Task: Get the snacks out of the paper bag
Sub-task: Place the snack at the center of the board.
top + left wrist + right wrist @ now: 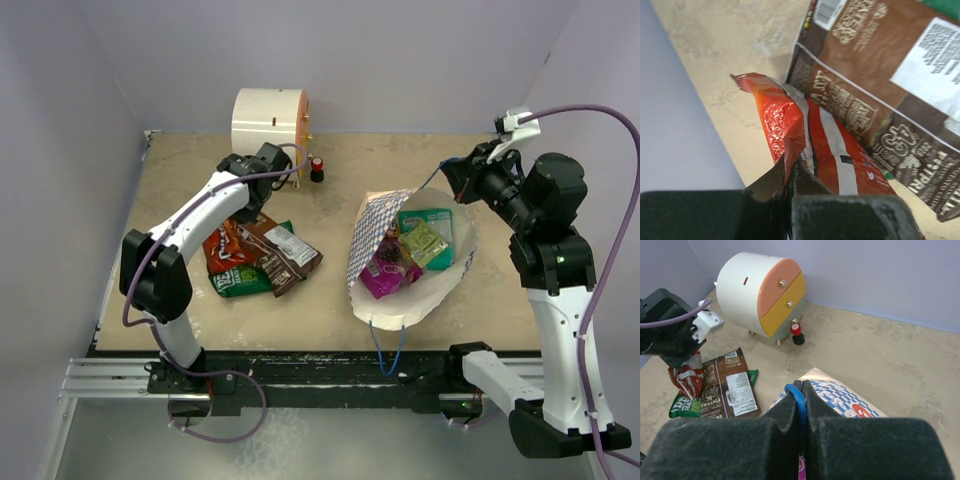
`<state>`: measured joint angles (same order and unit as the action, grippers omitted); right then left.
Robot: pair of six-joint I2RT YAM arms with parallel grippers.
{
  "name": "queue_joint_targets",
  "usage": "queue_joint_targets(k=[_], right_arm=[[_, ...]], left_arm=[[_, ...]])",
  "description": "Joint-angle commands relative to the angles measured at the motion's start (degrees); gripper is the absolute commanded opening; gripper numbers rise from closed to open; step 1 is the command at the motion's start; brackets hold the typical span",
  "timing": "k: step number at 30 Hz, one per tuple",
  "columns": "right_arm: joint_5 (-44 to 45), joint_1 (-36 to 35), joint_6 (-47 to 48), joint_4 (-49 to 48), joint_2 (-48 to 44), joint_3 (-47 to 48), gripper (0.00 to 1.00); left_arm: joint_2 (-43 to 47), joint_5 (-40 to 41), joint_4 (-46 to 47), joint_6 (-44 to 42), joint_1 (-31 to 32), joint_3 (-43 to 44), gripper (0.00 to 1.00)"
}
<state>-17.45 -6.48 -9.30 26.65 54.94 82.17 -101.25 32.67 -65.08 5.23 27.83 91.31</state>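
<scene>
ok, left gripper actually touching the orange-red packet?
Touching. Left wrist view shows the left gripper shut, its jaws pinching the crinkled edge of the orange-red packet.

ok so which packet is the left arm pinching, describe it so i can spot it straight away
Start at the white drum at the back of the table and come forward to the pile of packets left of the paper bag. The left tool is shut on the orange-red packet at the pile's left; its neighbours are brown and green.
</scene>
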Motion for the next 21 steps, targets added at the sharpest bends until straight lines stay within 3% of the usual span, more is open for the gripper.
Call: queue_joint_targets(k=[1,8,12,18,21], right_arm=[[0.48,-0.29,0.36,-3.68,-1.87,3.50,0.00],[0.80,-0.29,0.31,-3.18,-2.12,3.52,0.00],[0.58,-0.29,0.09,-3.19,-2.14,3.52,0.00],[0.42,-0.29,0.04,-3.18,-2.03,3.26,0.00],[0.25,-0.29,-0.02,-3.18,-2.05,3.17,0.00]], left_arm=[[-0.61,-9.91,1.93,0.55,0.10,3.02,0.00],[-5.33,-21.91,-0.03,1.76,0.33,4.49,0.06],[-5.11,-24.95,2.63,3.16,0.42,2.51,0.12],[-5.58,-29.72,7.78,4.76,0.38,0.10,0.32],[-5.23,-30.88,8.38,6.10,0.29,-0.16,0.47]])
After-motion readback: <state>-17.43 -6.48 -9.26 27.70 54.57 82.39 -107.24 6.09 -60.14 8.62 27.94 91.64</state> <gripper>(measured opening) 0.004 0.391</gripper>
